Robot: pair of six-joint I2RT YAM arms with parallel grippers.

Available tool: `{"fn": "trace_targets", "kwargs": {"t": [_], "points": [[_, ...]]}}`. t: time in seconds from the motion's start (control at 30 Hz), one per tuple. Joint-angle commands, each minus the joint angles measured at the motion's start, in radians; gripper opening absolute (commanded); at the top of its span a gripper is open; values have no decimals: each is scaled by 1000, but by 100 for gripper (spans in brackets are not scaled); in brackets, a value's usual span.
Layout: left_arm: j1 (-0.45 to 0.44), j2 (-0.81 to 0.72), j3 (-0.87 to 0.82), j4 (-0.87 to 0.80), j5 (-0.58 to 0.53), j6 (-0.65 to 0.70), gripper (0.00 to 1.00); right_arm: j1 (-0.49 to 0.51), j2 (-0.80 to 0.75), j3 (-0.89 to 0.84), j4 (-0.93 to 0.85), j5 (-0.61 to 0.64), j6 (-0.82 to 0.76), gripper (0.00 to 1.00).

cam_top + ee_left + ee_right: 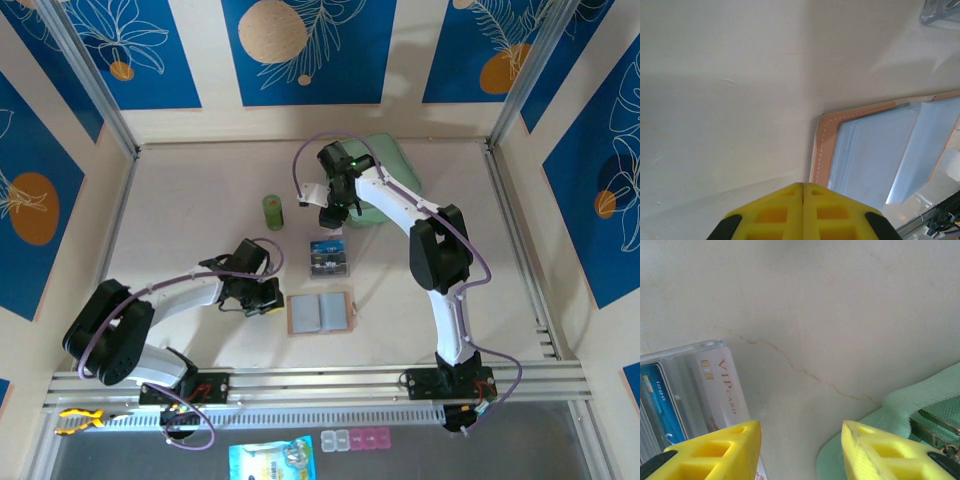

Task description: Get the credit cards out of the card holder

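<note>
The card holder (320, 313) lies open and flat on the table, tan rim around grey-blue pockets (875, 150); I see no card face in those pockets. The credit cards (329, 257) lie in a clear plastic box just beyond it: a pale VIP card (722, 390) and a blue card (660, 400). My left gripper (268, 303) is shut and holds nothing, its tips (803, 185) just off the holder's left edge. My right gripper (332, 218) hangs open beyond the box, over bare table (800, 440), between the box and the mint case.
A mint-green zip case (385, 180) lies at the back right, its edge and zipper (920, 430) beside my right finger. A small green cylinder (273, 211) stands at the back left. The clear box's corner (940, 12) shows beyond the holder.
</note>
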Motion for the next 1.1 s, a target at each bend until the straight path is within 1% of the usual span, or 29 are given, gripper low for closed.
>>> {"fn": "trace_targets", "kwargs": {"t": [0.0,0.4,0.7,0.8,0.9,0.97,1.07], "points": [[14,7,-6,-13,18,14,6,-5,25,42,17,-1,4,47],[14,4,-12,-9,17,11,6,4,72,41,-14,-25,-30,47],[16,-1,-12,-7,20,10,6,4,9,43,33,20,-6,47],[13,-1,-11,2,24,6,6,4,-30,40,39,15,38,47],[14,2,-16,20,34,2,6,4,-82,11,57,5,117,46],[12,4,-18,32,36,-2,6,6,-129,-27,81,-18,197,46],[6,11,-23,57,46,-13,6,12,-212,-110,139,-59,365,43]]}}
